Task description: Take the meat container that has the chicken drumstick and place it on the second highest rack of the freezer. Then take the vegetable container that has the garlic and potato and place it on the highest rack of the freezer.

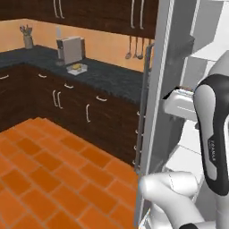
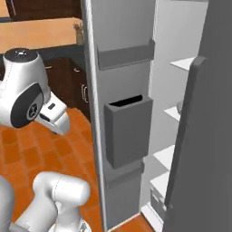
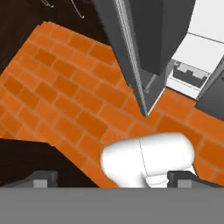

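- We saw a white tray (image 1: 75,68) holding something yellowish on the dark worktop (image 1: 103,76) beside a grey appliance (image 1: 70,49); it was too small to tell which container it was.
- The freezer (image 2: 136,90) stood with its door (image 2: 122,118) swung wide, so its white shelves (image 2: 186,63) were reachable.
- Our end effector (image 3: 113,178) pointed at the orange floor (image 3: 57,100), fingertips spread apart and holding nothing, ready for a first pickup, we judged.
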